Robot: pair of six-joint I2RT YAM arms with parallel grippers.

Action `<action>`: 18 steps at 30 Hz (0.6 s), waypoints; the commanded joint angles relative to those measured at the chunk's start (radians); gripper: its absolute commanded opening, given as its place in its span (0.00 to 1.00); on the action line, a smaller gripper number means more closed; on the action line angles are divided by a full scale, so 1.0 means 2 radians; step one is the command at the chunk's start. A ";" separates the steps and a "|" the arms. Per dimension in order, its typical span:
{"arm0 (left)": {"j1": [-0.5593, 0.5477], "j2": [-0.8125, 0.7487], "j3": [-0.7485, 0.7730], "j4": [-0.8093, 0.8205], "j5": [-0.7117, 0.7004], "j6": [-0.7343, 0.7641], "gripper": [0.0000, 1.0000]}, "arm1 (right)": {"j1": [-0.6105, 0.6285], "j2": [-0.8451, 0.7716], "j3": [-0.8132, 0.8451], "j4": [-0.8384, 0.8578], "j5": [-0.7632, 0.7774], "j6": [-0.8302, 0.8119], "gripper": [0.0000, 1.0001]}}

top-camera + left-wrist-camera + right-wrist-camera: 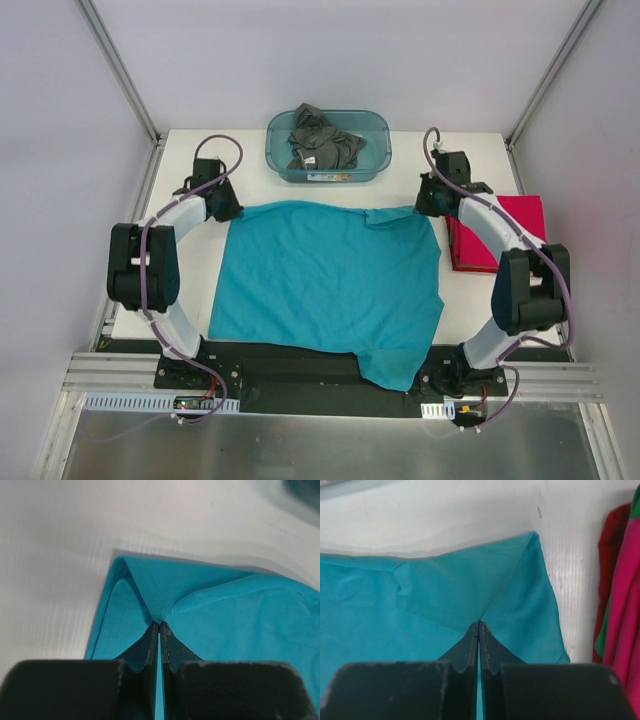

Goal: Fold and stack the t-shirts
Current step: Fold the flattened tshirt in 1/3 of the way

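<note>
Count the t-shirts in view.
3 at least: a teal one spread on the table; a grey heap in the tub; a red stack at the right edge. The heap and stack may hide more.

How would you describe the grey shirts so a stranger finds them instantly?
Find the table; at the middle of its far edge sits a blue tub. The grey shirts lie crumpled inside it. Unlike the flat teal shirt and the red stack, they are dark and bunched.

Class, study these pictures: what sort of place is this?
Probably a robotics lab test cell: a white table fenced by aluminium frame posts and blank white panels, with two black-and-white robot arms bolted at its edge, gripping a teal-blue fabric t-shirt.
</note>
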 commanded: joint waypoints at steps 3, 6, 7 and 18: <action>0.005 -0.107 -0.091 0.025 -0.018 -0.025 0.00 | 0.000 -0.115 -0.079 0.020 -0.028 0.028 0.01; 0.005 -0.146 -0.131 0.035 -0.024 -0.032 0.00 | 0.001 -0.160 -0.107 0.008 -0.022 0.030 0.01; 0.006 -0.156 -0.140 0.035 -0.028 -0.034 0.00 | 0.001 -0.171 -0.112 0.000 -0.017 0.031 0.01; 0.005 -0.234 -0.204 0.033 -0.055 -0.041 0.00 | 0.006 -0.283 -0.183 -0.064 -0.025 0.041 0.01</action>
